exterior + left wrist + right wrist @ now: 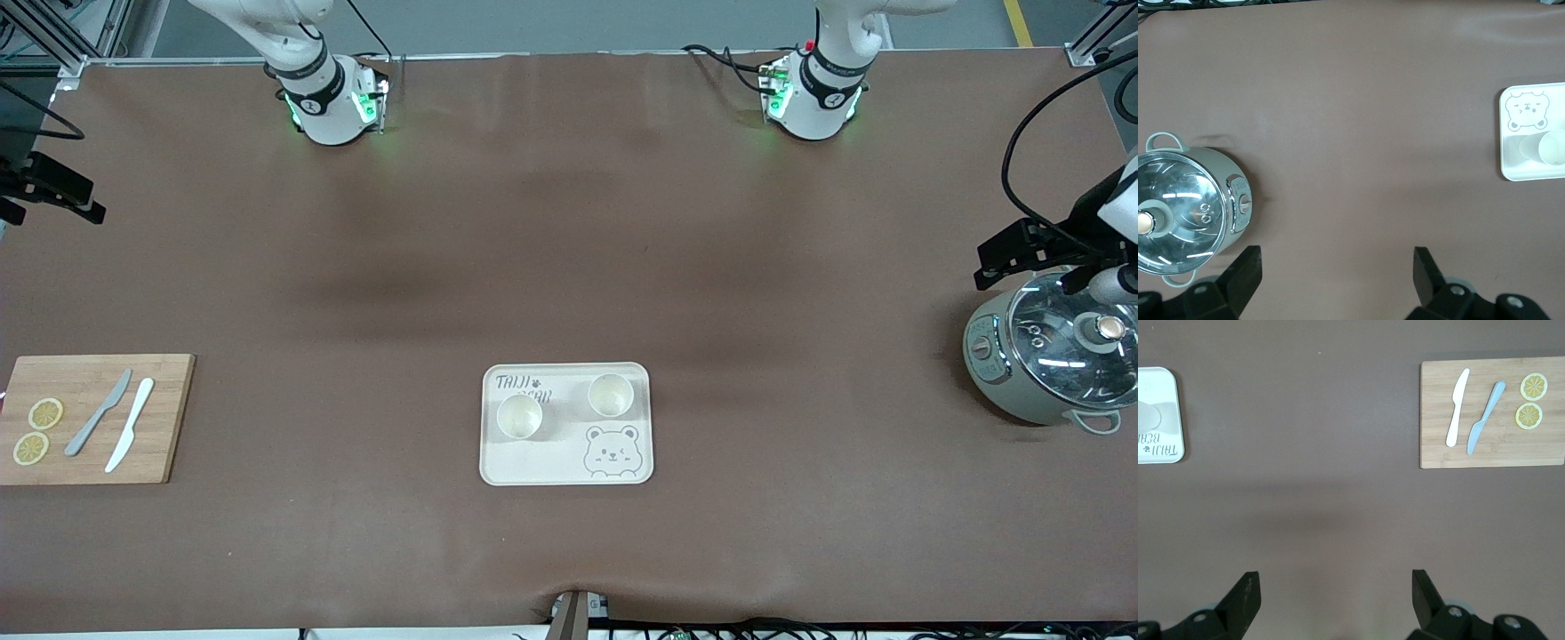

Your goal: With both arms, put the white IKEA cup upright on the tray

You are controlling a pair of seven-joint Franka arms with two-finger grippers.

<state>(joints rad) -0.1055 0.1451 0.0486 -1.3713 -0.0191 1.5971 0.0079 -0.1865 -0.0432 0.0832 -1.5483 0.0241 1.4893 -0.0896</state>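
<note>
Two white cups (519, 416) upright on tray (566, 469), well apart from both wide-spread jaws, left (1336, 270), right (1335, 590)

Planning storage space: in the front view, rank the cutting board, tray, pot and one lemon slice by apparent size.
Largest to smallest:
1. cutting board
2. tray and pot, too alike to rank
3. lemon slice
Both grippers hang open at the table ends.

Even overhead light falls on the brown table (569, 267), bright enough and all of it sharp. Soft broad shadows band its middle. Glare streaks the pot's glass lid (1071, 342) at the left arm's end. Green glow spills around both arm bases. The tray (566, 467) casts hardly any shadow.
</note>
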